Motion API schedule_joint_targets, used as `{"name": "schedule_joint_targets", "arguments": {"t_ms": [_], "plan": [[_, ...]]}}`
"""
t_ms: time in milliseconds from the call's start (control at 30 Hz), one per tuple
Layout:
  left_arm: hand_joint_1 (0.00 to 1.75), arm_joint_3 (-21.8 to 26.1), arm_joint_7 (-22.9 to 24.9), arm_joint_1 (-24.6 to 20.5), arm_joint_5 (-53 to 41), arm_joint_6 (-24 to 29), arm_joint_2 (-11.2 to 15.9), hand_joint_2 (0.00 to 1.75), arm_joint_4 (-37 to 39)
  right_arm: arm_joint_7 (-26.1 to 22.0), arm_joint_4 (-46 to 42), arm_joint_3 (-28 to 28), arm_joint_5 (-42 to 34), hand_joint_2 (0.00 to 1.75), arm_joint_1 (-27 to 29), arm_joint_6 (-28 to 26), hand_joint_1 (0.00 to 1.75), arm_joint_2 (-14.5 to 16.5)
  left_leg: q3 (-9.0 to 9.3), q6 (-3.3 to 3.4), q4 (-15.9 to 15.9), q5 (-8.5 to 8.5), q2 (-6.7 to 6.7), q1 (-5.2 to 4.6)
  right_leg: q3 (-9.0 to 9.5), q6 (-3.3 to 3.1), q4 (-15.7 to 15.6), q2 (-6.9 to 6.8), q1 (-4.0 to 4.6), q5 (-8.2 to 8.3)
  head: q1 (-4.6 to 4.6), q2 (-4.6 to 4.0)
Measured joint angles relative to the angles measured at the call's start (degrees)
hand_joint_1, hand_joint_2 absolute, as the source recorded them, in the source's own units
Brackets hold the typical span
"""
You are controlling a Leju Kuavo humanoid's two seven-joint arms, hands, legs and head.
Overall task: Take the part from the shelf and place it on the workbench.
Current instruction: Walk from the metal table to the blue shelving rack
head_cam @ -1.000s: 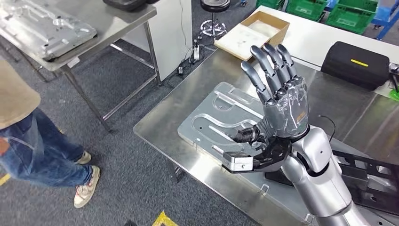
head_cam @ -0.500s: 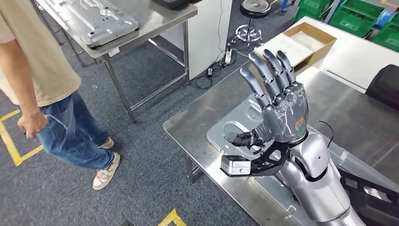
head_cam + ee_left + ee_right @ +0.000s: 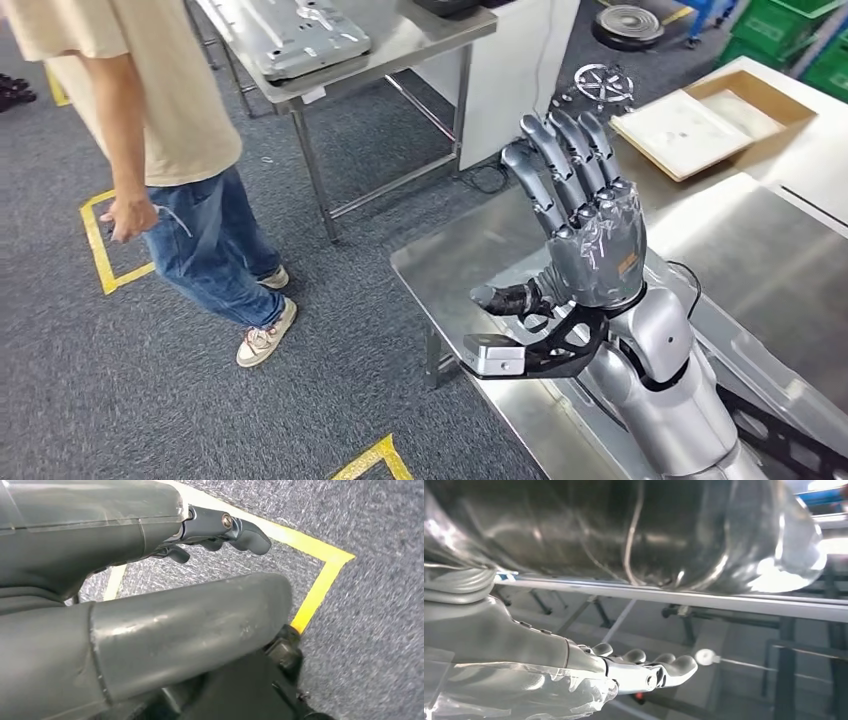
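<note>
Orange label [image 3: 629,264] (unreadable) on right hand [image 3: 585,215]

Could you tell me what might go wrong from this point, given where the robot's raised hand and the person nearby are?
1. A person is standing close beside the workbench; if the robot turns or steps that way, its raised right hand, open with fingers spread, might swing toward them.
2. That hand is up above the workbench edge, so lowering it carelessly could knock the steel surface.
3. Both hands hold nothing, the left hand hanging over the floor, so the part may have to be fetched anew.
</note>
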Motion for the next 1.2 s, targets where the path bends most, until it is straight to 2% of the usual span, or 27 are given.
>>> {"name": "schedule_joint_targets", "arguments": {"t_ms": [33,100,133,167,233,267,300,333,367,400,467,500,533,600,633,667,733,800,833,867,900,967,1000,1033,1100,1133,1200], "plan": [[0.0,0.0,0.02,0.05,-0.08,-0.11,0.01,0.0,-0.07,0.1,-0.06,0.11,0.08,0.0,0.05,-0.02,0.0,0.09,0.07,0.45,-0.42,-0.15,0.01,-0.21,0.14,0.28,-0.08,-0.55,0.17,-0.09,0.02,0.0],[0.0,0.0,0.1,0.38,-0.26,-0.29,0.04,0.0,-0.13,0.27,-0.13,0.3,0.11,0.0,0.2,0.02,0.0,0.31,0.14,1.22,-0.78,0.1,-1.41,-0.12,0.53,0.87,-0.23,-1.32,0.13,-0.34,0.03,0.0],[0.0,0.0,0.15,0.54,-0.34,-0.33,0.05,0.0,-0.15,0.32,-0.14,0.36,0.14,0.0,0.32,0.05,0.0,0.39,0.3,1.57,-1.08,0.28,-2.05,-0.01,0.56,1.16,0.18,-0.51,0.01,-0.82,0.04,0.0],[0.0,0.0,0.16,0.6,-0.4,-0.36,0.06,0.0,-0.18,0.34,-0.15,0.39,0.16,0.0,0.44,0.08,0.0,0.44,0.47,1.92,-1.37,0.48,-2.67,0.13,0.11,1.36,1.53,0.9,-0.16,-1.84,0.05,0.0],[0.0,0.01,0.1,0.41,-0.39,-0.43,0.07,0.0,-0.28,0.31,-0.04,0.44,0.24,0.0,0.93,0.07,0.0,0.47,0.58,2.47,-1.6,0.68,-3.94,0.19,-2.77,1.5,7.69,4.34,-0.36,-5.2,0.09,0.0],[0.0,0.01,0.02,0.25,-0.32,-0.52,0.07,0.0,-0.34,0.26,0.09,0.51,0.27,0.0,1.27,0.02,0.0,0.47,0.54,2.64,-1.58,0.69,-4.67,0.13,-4.77,1.49,11.48,5.17,-0.38,-6.76,0.1,0.0],[0.0,0.02,-0.08,0.15,-0.2,-0.67,0.05,0.0,-0.42,0.21,0.27,0.61,0.31,0.0,1.62,-0.05,0.0,0.47,0.52,2.74,-1.52,0.68,-5.48,0.06,-6.42,1.48,14.34,5.56,-0.37,-7.49,0.1,0.0],[0.0,0.02,-0.21,0.09,-0.05,-0.9,0.01,0.0,-0.48,0.17,0.46,0.73,0.34,0.0,1.87,-0.15,0.0,0.47,0.52,2.76,-1.43,0.66,-6.33,-0.01,-7.26,1.42,15.38,5.74,-0.36,-7.09,0.09,0.0],[0.0,0.02,-0.33,0.05,0.06,-1.17,-0.05,0.0,-0.53,0.14,0.6,0.83,0.37,0.0,1.97,-0.23,0.0,0.47,0.52,2.73,-1.28,0.63,-7.16,-0.06,-7.03,1.28,14.2,5.93,-0.36,-5.57,0.09,0.0],[0.0,0.02,-0.43,0.04,0.13,-1.43,-0.14,0.0,-0.58,0.13,0.69,0.89,0.39,0.0,1.99,-0.3,0.0,0.48,0.53,2.66,-1.11,0.58,-8.0,-0.08,-5.81,1.04,11.04,6.43,-0.36,-3.28,0.09,0.0],[0.0,0.02,-0.56,-0.04,0.17,-1.77,-0.46,0.0,-0.65,0.13,0.77,0.92,0.4,0.0,1.96,-0.36,0.0,0.48,0.38,2.38,-0.74,0.44,-9.5,-0.12,-2.84,0.5,3.84,8.8,-0.39,0.09,0.08,0.0],[0.0,0.02,-0.61,-0.07,0.17,-1.83,-0.6,0.0,-0.68,0.13,0.78,0.95,0.43,0.0,1.94,-0.37,0.0,0.48,0.2,2.1,-0.63,0.43,-10.15,-0.08,-1.9,0.35,1.56,9.65,-0.34,0.8,0.08,0.0],[0.0,0.02,-0.64,-0.08,0.17,-1.84,-0.73,0.0,-0.68,0.12,0.79,0.99,0.45,0.0,1.91,-0.39,0.0,0.48,0.01,1.75,-0.62,0.46,-10.73,0.03,-1.55,0.27,0.65,10.04,-0.24,0.78,0.08,0.0],[0.0,0.02,-0.69,0.06,0.14,-1.86,-0.75,0.0,-0.69,0.1,0.8,1.1,0.5,0.0,1.81,-0.42,0.0,0.5,-0.19,0.93,-0.87,0.62,-11.7,0.23,-1.19,0.01,0.13,8.85,-0.18,0.95,0.09,0.0],[0.0,0.02,-0.72,0.16,0.13,-1.88,-0.77,0.0,-0.69,0.09,0.81,1.16,0.5,0.0,1.74,-0.43,0.0,0.52,-0.3,0.57,-0.66,0.42,-11.12,0.18,-0.87,-0.25,-0.27,8.2,-0.3,1.11,0.08,0.0],[0.0,0.01,-0.74,0.2,0.12,-1.91,-0.76,0.0,-0.69,0.09,0.81,1.22,0.51,0.0,1.68,-0.43,0.0,0.55,-0.76,0.26,0.35,-0.28,-9.85,0.09,-0.55,-0.56,-0.69,7.45,-0.46,1.28,0.04,0.0],[0.0,0.0,-0.8,0.05,0.13,-1.96,-0.78,0.0,-0.69,0.08,0.84,1.31,0.51,0.0,1.66,-0.44,0.0,0.6,-3.39,-0.27,5.92,-3.39,-6.25,0.09,-0.17,-1.01,-1.13,5.92,-0.47,1.36,-0.03,0.0],[0.0,0.0,-0.84,-0.12,0.14,-1.97,-0.79,0.0,-0.71,0.08,0.91,1.47,0.51,0.0,1.75,-0.44,0.0,0.62,-7.03,-0.74,13.12,-6.31,-4.62,0.33,-0.12,-1.15,-1.11,4.32,-0.3,1.18,-0.05,0.0],[0.0,0.0,-0.85,-0.1,0.13,-1.97,-0.79,0.0,-0.71,0.08,0.95,1.57,0.51,0.0,1.79,-0.43,0.0,0.62,-7.89,-0.92,14.74,-6.44,-4.36,0.43,-0.07,-1.13,-1.08,3.53,-0.28,1.05,-0.05,0.0],[0.0,0.0,-0.85,-0.02,0.11,-1.98,-0.78,0.0,-0.71,0.08,0.96,1.66,0.51,0.0,1.8,-0.43,0.0,0.62,-7.57,-1.05,14.11,-5.46,-4.13,0.51,0.03,-1.05,-1.04,2.78,-0.29,0.89,-0.06,0.0],[0.0,0.0,-0.85,0.05,0.1,-1.98,-0.77,0.0,-0.71,0.08,0.96,1.7,0.51,0.0,1.78,-0.41,0.0,0.63,-6.03,-1.07,11.17,-3.62,-3.67,0.57,0.19,-0.93,-0.96,2.06,-0.31,0.69,-0.06,0.0],[0.0,0.0,-0.85,0.02,0.08,-1.91,-0.74,0.0,-0.71,0.08,0.96,1.71,0.56,0.0,1.71,-0.37,0.0,0.63,-1.84,-0.72,3.22,-0.41,-1.51,0.37,0.57,-0.48,-0.68,0.78,-0.15,0.16,-0.06,0.0],[0.0,0.01,-0.82,-0.04,0.09,-1.76,-0.74,0.0,-0.71,0.07,0.96,1.71,0.63,0.0,1.64,-0.33,0.0,0.63,-0.5,-0.31,0.6,0.31,-0.73,0.17,0.7,-0.19,-0.56,0.27,-0.01,-0.08,-0.03,0.0],[0.0,0.01,-0.73,-0.07,0.13,-1.54,-0.74,0.0,-0.71,0.06,0.96,1.71,0.7,0.0,1.52,-0.31,0.0,0.63,0.02,0.1,-0.58,0.37,-0.38,-0.05,0.8,0.1,-0.5,-0.22,0.19,-0.26,-0.01,0.0],[0.0,0.05,-0.5,-0.03,0.33,-0.93,-0.72,0.0,-0.71,-0.05,1.03,1.73,0.69,0.0,1.01,-0.18,0.0,0.64,-0.09,0.94,-0.77,0.31,-1.47,-0.24,1.04,0.64,-0.63,-1.18,0.35,-0.43,0.03,0.0],[0.0,0.09,-0.41,0.01,0.53,-0.68,-0.72,0.0,-0.71,-0.18,1.09,1.74,0.49,0.0,0.64,-0.08,0.0,0.64,-0.01,1.3,-1.01,0.43,-2.06,-0.15,1.16,0.94,-0.52,-0.93,0.25,-0.68,0.03,0.0],[0.0,0.25,-0.48,-0.16,1.02,-0.43,-0.71,0.0,-0.71,-0.57,1.26,1.76,-0.25,0.0,-0.13,0.15,0.0,0.64,0.25,2.09,-1.55,0.76,-3.22,0.16,0.11,1.35,2.16,1.72,-0.06,-2.69,0.05,0.0]]}}
